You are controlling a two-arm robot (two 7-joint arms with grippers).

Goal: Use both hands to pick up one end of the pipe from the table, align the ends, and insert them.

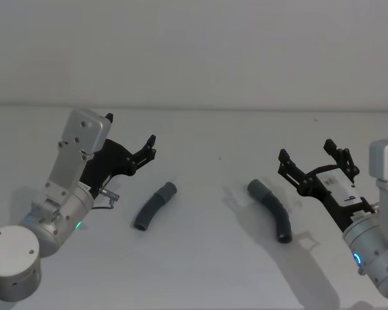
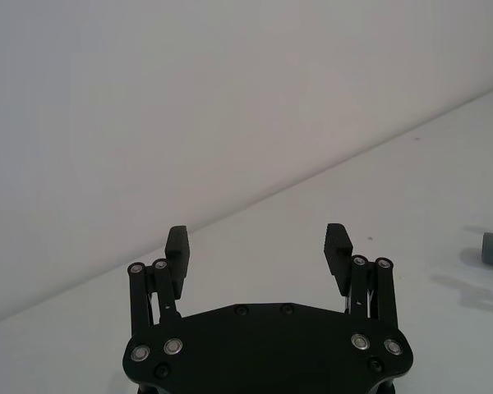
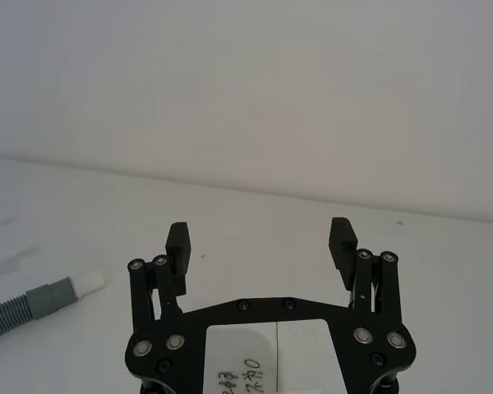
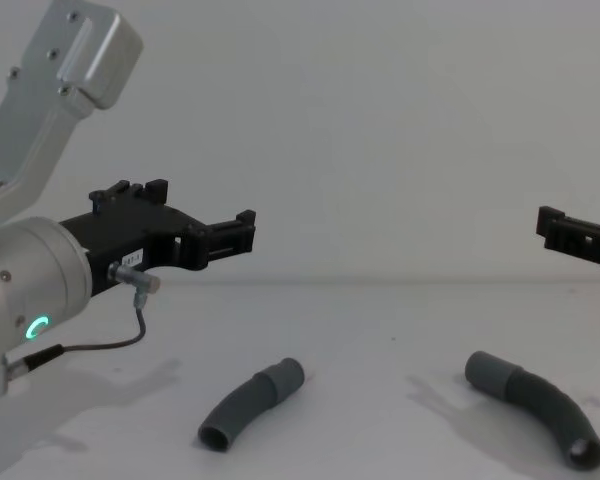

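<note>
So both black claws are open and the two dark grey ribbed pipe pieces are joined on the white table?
No: in the head view the left pipe piece and right pipe piece lie apart on the table; left gripper and right gripper are open.

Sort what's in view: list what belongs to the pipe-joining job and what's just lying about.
Job: left pipe piece and right pipe piece, both lying on the table; left gripper and right gripper, jaws open, holding nothing.
Not the job: wall behind; cable at the left wrist.
</note>
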